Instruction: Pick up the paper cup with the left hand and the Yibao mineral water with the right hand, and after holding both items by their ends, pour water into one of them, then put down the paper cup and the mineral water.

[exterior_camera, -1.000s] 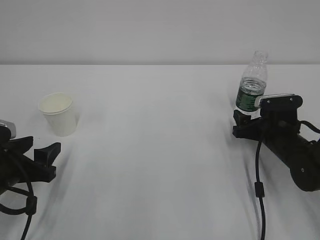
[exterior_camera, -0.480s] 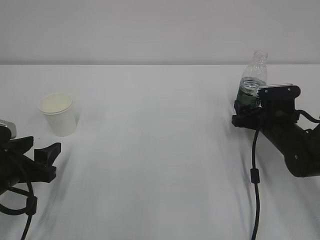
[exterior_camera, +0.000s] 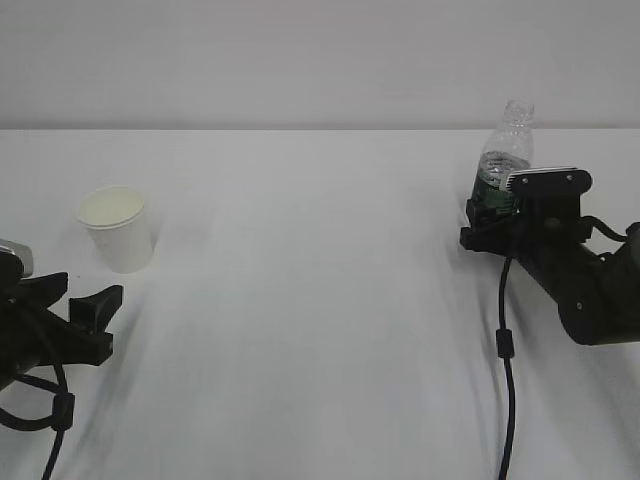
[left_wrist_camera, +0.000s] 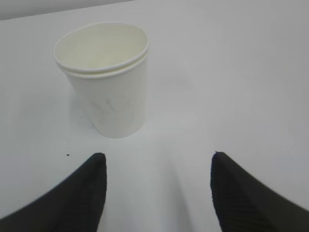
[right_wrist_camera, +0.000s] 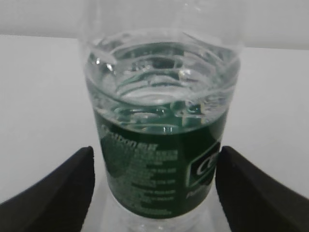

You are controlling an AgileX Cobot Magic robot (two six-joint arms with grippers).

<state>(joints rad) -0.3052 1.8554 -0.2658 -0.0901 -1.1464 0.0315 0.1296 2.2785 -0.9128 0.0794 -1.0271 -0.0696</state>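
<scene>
On the white table I see the cup standing upright at far left, just ahead of my left gripper, whose 2 fingers are spread, not touching it. At right, the bottle stands between my right gripper's spread fingers, apart from both.

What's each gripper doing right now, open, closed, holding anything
Left gripper: open, empty, paper cup ahead of it.
Right gripper: open, fingers either side of the Yibao mineral water, not clamped.
</scene>
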